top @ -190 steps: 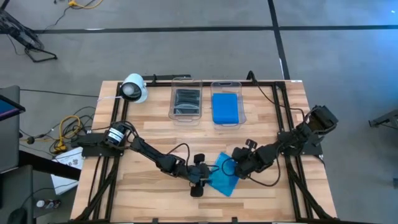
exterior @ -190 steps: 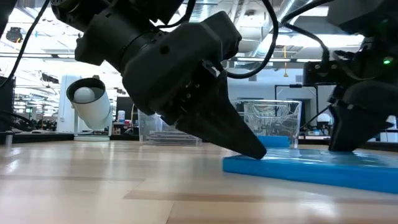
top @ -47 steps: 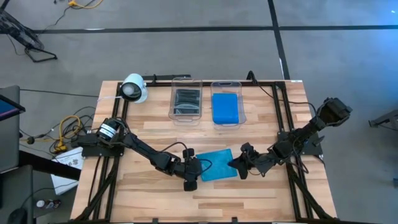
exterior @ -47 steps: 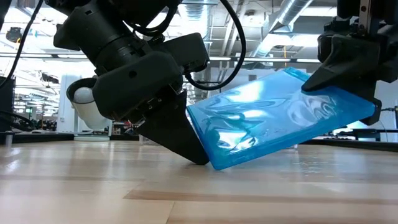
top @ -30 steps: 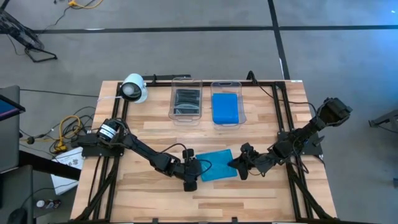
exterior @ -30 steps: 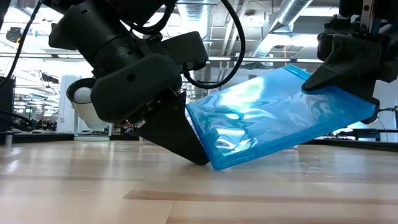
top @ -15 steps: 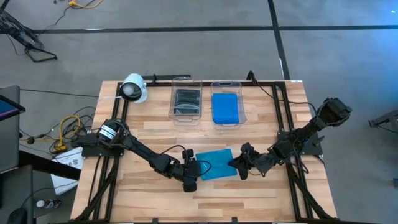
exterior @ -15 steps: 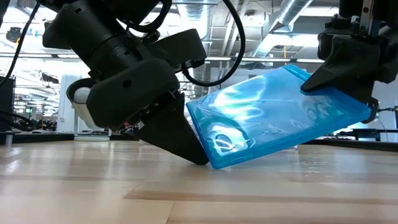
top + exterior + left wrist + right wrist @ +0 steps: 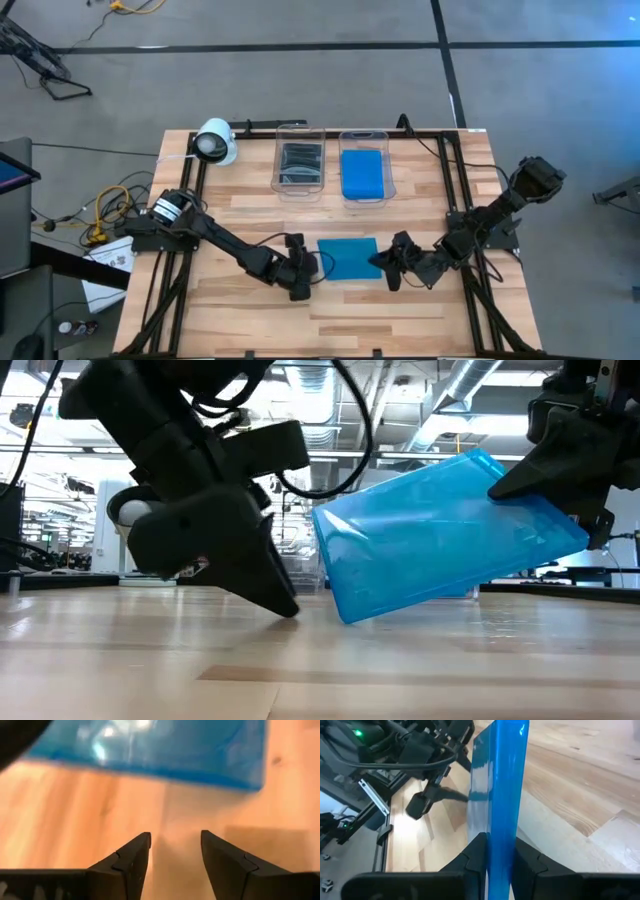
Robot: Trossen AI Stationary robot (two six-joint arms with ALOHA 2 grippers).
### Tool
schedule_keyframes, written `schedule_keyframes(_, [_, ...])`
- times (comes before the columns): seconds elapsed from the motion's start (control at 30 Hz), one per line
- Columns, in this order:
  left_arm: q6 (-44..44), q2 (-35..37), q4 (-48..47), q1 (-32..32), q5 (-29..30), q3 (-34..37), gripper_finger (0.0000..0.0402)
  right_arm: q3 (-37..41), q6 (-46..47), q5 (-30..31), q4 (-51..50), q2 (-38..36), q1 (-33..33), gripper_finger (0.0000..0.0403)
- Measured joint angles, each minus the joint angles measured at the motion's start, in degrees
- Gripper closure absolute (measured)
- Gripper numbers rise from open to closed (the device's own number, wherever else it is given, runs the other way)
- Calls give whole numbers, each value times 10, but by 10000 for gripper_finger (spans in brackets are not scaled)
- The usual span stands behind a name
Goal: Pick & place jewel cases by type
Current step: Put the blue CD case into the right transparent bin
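Observation:
A translucent bright blue jewel case [image 9: 348, 258] hangs tilted over the middle of the table's near half. In the low view the blue jewel case [image 9: 440, 540] slopes down toward the table's left. My right gripper [image 9: 388, 266] is shut on its right edge. My left gripper [image 9: 300, 276] is open and stands low over the wood just left of the case. In the left wrist view its fingers [image 9: 131, 862] point at the blue jewel case [image 9: 150, 745] with bare wood between them. Whether the case's low corner [image 9: 345, 615] touches the table, I cannot tell. My right gripper [image 9: 500, 845] pinches the blue jewel case's right edge [image 9: 506, 815] between its two fingers [image 9: 476, 851]. It comes from the table's right, slanting down. The case is tilted, its held edge [image 9: 520, 475] high and its left edge low.
Two clear tubs stand at the far side: the left tub [image 9: 299, 162] holds dark cases, the right tub [image 9: 362, 172] a blue one. A white cylindrical device [image 9: 214, 142] sits at the far left corner. Bare wood [image 9: 250, 215] lies between tubs and grippers.
My left gripper has drawn back toward the table's left, off the case's low left edge, which it was touching before. The blue case stays in my right gripper, has turned square to the table's edges, and its low corner has risen a little.

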State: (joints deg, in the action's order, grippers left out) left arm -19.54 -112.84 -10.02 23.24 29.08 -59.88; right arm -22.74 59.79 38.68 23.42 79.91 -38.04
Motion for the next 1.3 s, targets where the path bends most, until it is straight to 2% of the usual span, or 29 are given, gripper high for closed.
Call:
schedule_keyframes(0.3, [-59, 9, -126, 0, 46, -1, 228, 0, -5, 62, 0, 0, -35, 351])
schedule_keyframes(0.57, [-67, 10, -140, 4, 48, -1, 228, 0, -62, 127, 34, 0, -56, 351])
schedule_keyframes(0.87, [-66, 10, -133, 5, 46, 0, 228, -16, -207, 178, 69, -49, -58, 351])
schedule_keyframes(1.03, [-66, 10, -129, 5, 44, 0, 228, -38, -348, 252, 71, -105, -55, 351])
schedule_keyframes(1.17, [-66, 10, -128, 5, 43, 0, 228, -48, -440, 306, 71, -153, -39, 351])
schedule_keyframes(1.3, [-66, 10, -128, 5, 42, 1, 228, -49, -502, 318, 71, -193, -8, 351])
